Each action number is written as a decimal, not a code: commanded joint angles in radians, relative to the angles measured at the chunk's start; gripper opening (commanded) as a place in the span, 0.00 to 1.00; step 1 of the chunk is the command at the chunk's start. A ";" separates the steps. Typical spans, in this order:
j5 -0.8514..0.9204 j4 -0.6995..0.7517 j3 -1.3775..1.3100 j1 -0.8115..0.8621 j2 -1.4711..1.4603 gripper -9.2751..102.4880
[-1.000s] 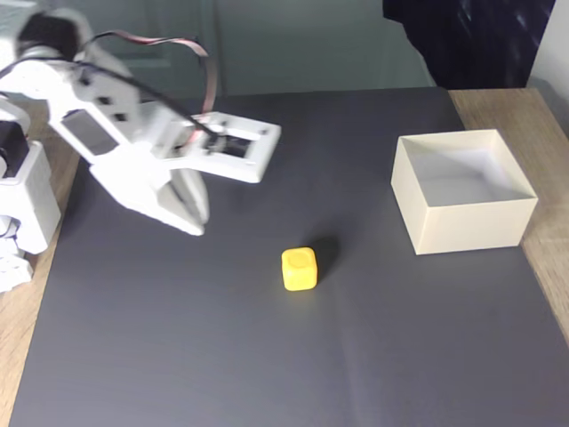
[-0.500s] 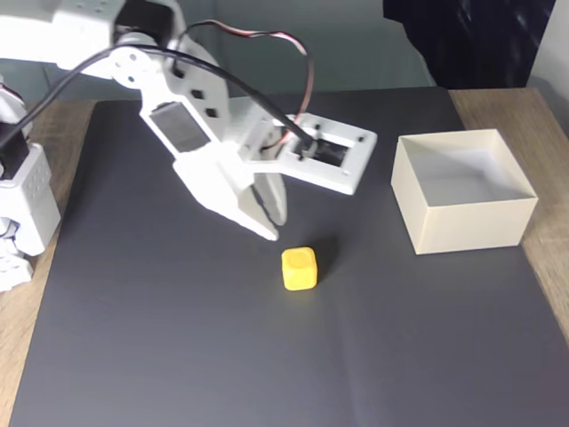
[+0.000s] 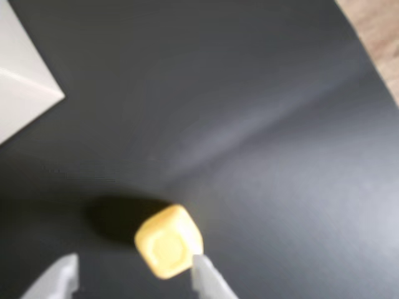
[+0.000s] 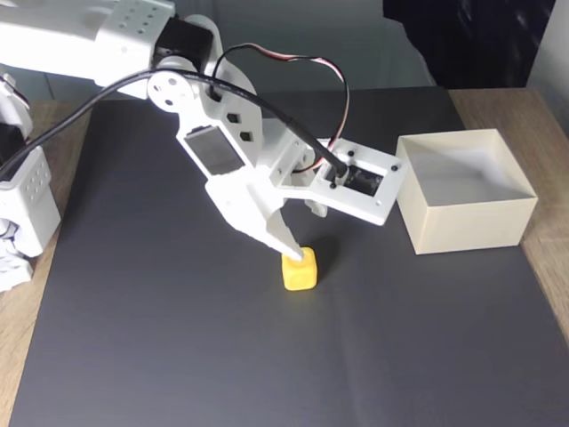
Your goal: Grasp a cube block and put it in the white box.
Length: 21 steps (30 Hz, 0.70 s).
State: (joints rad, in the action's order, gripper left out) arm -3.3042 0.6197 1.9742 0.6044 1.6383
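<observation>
Worktop (image 4: 178, 356) carries a dark grey mat; arm (image 4: 98, 40) reaches in from upper left in the fixed view. White box (image 4: 467, 222) sits at the mat's right edge, open top up, nothing visible inside, well apart from the cube; its corner (image 3: 25, 93) shows at upper left in the wrist view.

Pincer (image 3: 134, 277) is down over the cube block (image 4: 300, 269), fingers spread apart, not clamped on anything. Cube block (image 3: 169, 242) sits on the mat near centre, between the tips but off-centre: in the wrist view it is right against the right-hand fingertip (image 3: 206, 274), with a clear gap to the left one (image 3: 59, 277). Contact with the right tip likely, can't confirm through the blur.

Risks, as judged:
- Off-centre straddle: closing would let one finger shove the cube sideways before the other arrives, so it may skid or rotate.
- Rounded edges plus a corner-on pinch could make it squirt out.
- Fingertip landing on top of the cube instead of beside it would press it into the mat, with no grip.
- Shallow grip could drop it short of the box wall.
</observation>
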 commanded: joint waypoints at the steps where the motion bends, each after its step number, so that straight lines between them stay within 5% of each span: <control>1: -0.009 -0.009 -0.028 0.009 -0.003 0.33; 21: -0.029 -0.071 0.029 0.038 -0.112 0.34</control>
State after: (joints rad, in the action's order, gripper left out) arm -3.3318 0.5722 2.0064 0.6443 1.5263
